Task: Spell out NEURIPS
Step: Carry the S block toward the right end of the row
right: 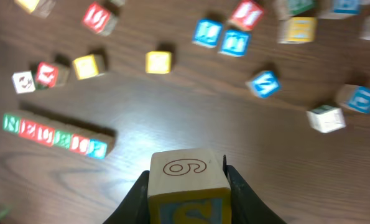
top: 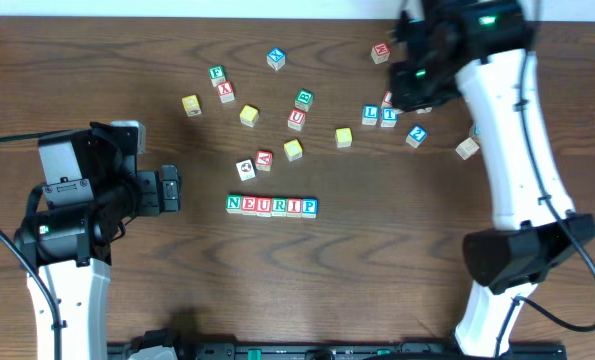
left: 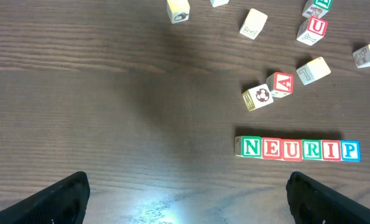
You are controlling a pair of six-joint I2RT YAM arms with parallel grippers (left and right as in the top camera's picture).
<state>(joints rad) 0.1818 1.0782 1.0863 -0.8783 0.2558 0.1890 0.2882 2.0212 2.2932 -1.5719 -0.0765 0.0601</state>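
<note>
Right wrist view: your right hand is clenching the yellow-faced cube aloft, while your left hand is lying released. The NEURIP row is awaiting its last letter, and, in my judgement, is needing that cube set flush against the P.

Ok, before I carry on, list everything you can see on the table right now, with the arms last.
letter row: six cubes touching in a line, green, red and blue faces with pale letters reading NEURIP, centre front of the table
held cube: one, pale top with an outlined 6 or 9, yellow side with a blue mark, between the right gripper's fingers
loose cubes: more than twenty, a few partly hidden by the right arm; yellow, or pale with red, blue or green faces; scattered beyond the row
table: one, dark brown wood
left gripper: one, black, open and empty, left of the row
right gripper: one, black, shut on the held cube, over the far right of the scatter
</note>
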